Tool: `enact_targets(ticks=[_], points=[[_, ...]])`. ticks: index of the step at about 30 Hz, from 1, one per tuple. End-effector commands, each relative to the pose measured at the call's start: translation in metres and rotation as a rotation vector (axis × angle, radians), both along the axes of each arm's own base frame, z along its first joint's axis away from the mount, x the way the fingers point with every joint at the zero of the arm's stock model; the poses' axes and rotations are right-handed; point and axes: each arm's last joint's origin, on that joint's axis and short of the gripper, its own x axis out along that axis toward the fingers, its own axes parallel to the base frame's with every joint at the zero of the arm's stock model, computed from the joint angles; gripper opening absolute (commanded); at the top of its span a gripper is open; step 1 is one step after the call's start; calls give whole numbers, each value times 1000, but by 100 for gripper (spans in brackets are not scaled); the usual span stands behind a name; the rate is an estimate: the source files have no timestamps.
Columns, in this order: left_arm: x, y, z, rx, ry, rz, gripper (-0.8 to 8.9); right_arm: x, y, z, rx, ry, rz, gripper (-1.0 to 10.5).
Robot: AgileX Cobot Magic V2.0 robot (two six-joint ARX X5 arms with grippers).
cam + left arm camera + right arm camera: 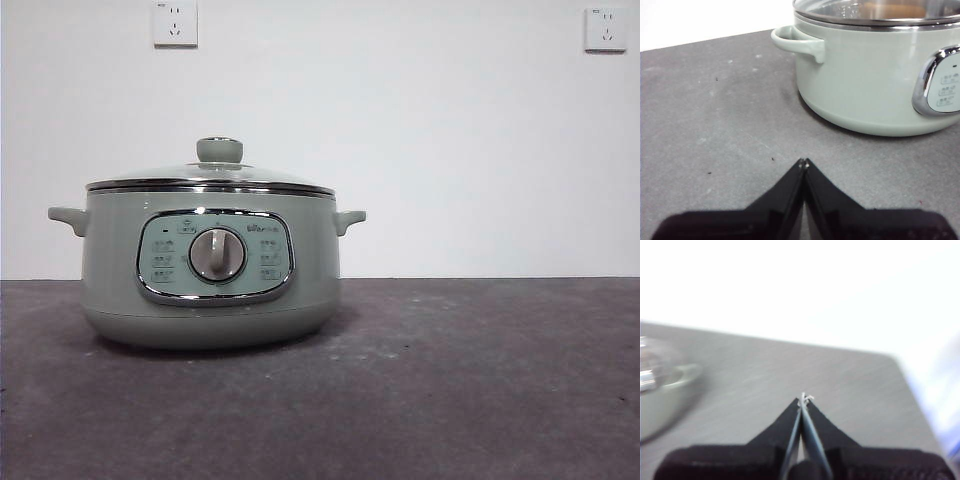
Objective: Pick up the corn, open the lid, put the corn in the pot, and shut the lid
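The sage-green pot (pixel 210 300) stands left of centre on the table, with its control panel and silver dial facing the front view. The glass lid (pixel 210 176) sits shut on it, knob (pixel 219 150) on top. In the left wrist view an orange-yellow shape, the corn (pixel 895 9), shows dimly through the lid (pixel 840 11), inside the pot (pixel 865 85). My left gripper (pixel 803 162) is shut and empty, low over the table, a short way from the pot's side handle (pixel 795 42). My right gripper (pixel 805 399) is shut and empty, well away from the pot (pixel 660 400). Neither gripper shows in the front view.
The dark grey table (pixel 480 380) stretches bare to the right of the pot. A white wall behind carries two sockets (pixel 175 22) (pixel 605 28). The blurred right wrist view shows the table's far corner (pixel 895 360).
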Motion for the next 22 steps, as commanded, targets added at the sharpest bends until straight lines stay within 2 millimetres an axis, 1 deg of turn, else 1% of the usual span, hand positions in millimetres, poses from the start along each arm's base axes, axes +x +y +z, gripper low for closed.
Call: enact_targets(ticks=[1,3,6,10,13,16,19,22], points=[[0,0,-3,-4,9,4,-3,17,3,-51,-54,-109,-13,2],[0,0,-3,-4,11,4,-3,24,3,-77,-23,-157,-30,2],[1,0,-3,-4,15,4,-3,40,2,-116,30,-183,-67,2],[1,0,-4,-4,25,3,-3,62,2,-166,119,-170,-106,2],[1,0,-4,-4,30,4,-3,71,1,-196,148,-127,-118,2],[1,0,-5,-3,35,4,-3,76,1,-218,161,-75,-125,2],[2,0,-5,-3,40,4,-3,79,1,-231,157,-33,-129,2],[2,0,-5,-3,41,4,-3,80,1,-240,155,-6,-130,2]])
